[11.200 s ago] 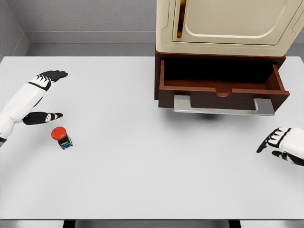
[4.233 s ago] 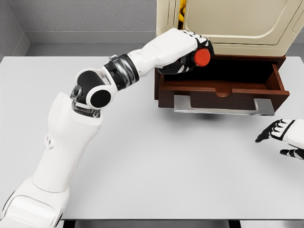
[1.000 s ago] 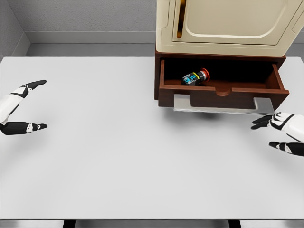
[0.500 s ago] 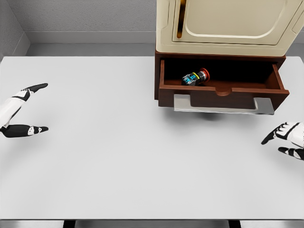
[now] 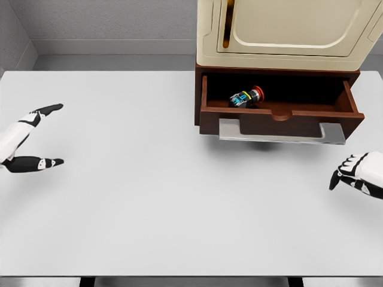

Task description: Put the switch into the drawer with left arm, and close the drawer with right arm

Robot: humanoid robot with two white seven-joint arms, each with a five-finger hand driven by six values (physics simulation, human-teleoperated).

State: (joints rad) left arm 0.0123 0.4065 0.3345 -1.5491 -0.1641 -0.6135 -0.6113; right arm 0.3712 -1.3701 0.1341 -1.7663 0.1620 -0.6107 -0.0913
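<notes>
The switch [image 5: 246,97], a small dark body with a red button, lies on its side inside the open brown drawer [image 5: 281,119]. The drawer stands pulled out under a cream cabinet [image 5: 287,30], with a grey metal handle [image 5: 281,133] along its front. My left hand [image 5: 33,137] hovers at the table's far left edge, fingers spread and holding nothing. At the right edge sits my right hand [image 5: 356,174], below and right of the drawer handle, fingers loosely curled downward and holding nothing.
The white table [image 5: 167,197] spreads between both hands. A grey wall [image 5: 108,24] runs behind it. The cabinet overhangs the drawer at the back right.
The switch was carried from the table's left into the drawer earlier, and the left arm drew back. Over the last second the right hand curled its fingers.
</notes>
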